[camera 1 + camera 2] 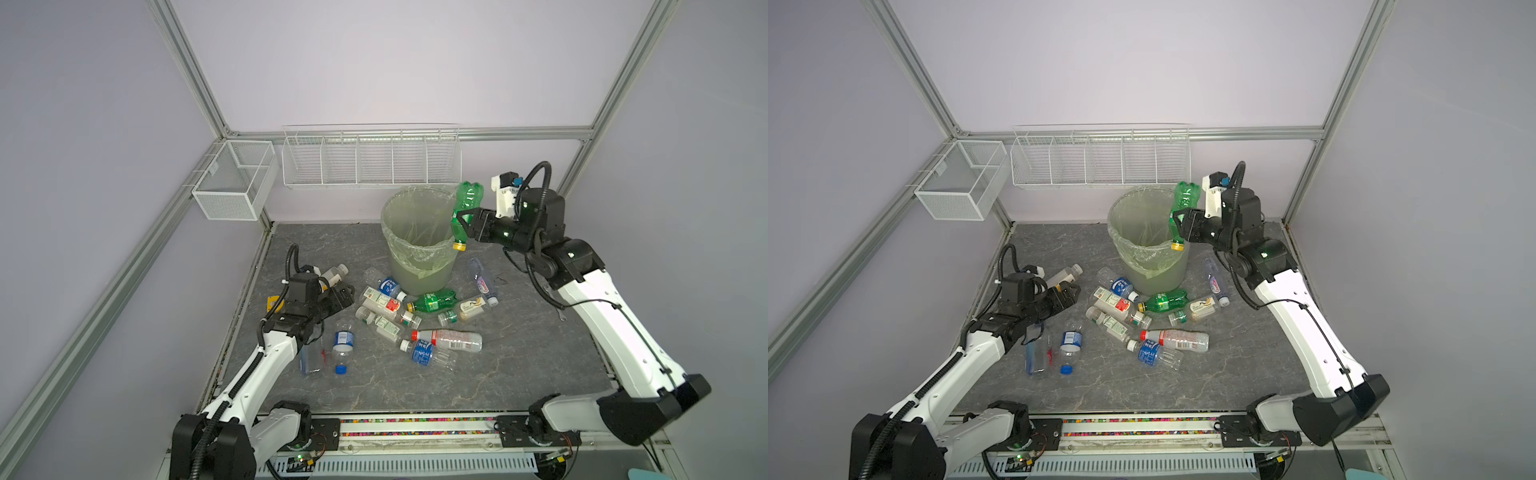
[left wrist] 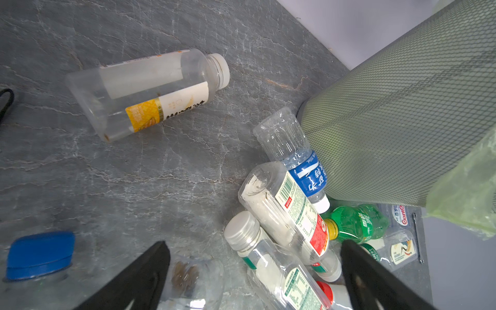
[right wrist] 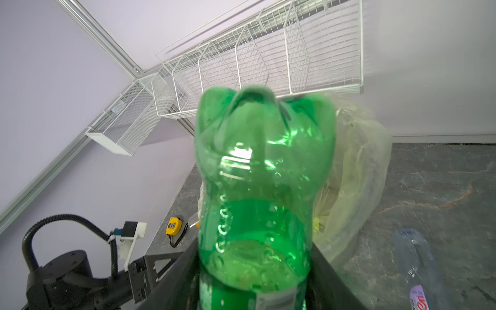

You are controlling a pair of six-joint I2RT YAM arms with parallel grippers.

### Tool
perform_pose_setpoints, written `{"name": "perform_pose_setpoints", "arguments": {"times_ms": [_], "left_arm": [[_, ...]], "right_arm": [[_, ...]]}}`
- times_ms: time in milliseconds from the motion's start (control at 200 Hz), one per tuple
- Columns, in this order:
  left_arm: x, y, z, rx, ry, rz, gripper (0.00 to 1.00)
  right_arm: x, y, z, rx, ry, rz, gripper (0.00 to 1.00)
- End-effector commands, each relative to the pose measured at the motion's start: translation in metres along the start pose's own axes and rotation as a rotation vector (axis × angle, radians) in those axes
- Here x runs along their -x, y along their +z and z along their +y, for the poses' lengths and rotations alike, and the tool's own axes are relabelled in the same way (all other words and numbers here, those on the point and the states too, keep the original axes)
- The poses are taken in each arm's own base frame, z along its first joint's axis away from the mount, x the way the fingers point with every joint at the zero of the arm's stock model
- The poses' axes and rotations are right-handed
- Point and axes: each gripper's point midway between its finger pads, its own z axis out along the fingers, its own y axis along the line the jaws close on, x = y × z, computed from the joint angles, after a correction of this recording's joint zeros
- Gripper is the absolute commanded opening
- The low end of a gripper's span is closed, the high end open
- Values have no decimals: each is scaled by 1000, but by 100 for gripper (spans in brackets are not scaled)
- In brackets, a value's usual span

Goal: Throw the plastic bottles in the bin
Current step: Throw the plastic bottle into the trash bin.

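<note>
Right hand point(image 1: 1179, 226) gripping green bottle point(image 1: 1187, 195), cap down — at bin point(image 1: 1163, 278) rim, loose bottles point(image 1: 1177, 338) on tabletop point(image 1: 1246, 365)

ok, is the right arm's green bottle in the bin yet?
No, the green bottle is cap-down in the right gripper, at the bin's rim.

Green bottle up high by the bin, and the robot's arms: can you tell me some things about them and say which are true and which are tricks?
1. The right end effector holds the green bottle with its cap pointing down. True.
2. That cap is red. False: it is yellow.
3. The left end effector is open and empty. True.
4. The bin lies tipped on its side. False: it stands upright.
5. A second green bottle lies on the table by the bin. True.
</note>
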Motion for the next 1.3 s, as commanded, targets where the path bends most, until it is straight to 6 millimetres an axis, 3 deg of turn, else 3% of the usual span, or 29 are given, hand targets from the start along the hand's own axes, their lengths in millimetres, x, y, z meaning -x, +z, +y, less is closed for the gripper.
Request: {"name": "perform_pose_setpoints", "arguments": {"times_ms": [0, 65, 165, 235, 460, 860, 1295], "left_arm": [[2, -4, -7, -14, -13, 6, 99], [0, -5, -6, -12, -16, 9, 99], [-2, -9, -5, -13, -28, 9, 99], [-4, -11, -6, -23, -36, 9, 99], [-9, -16, -5, -29, -47, 13, 99], [-21, -14, 0, -9, -42, 73, 99], [-37, -20, 6, -11, 12, 89, 99]], "right_arm": [[15, 28, 4, -5, 10, -18, 63], [18, 47, 3, -19, -1, 12, 72], [19, 64, -3, -65, -8, 55, 100], [20, 65, -5, -82, -9, 60, 88], [16, 39, 5, -34, -21, 47, 88], [-37, -8, -8, -37, -29, 120, 88], [-114, -38, -55, -168, -30, 233, 88]]}}
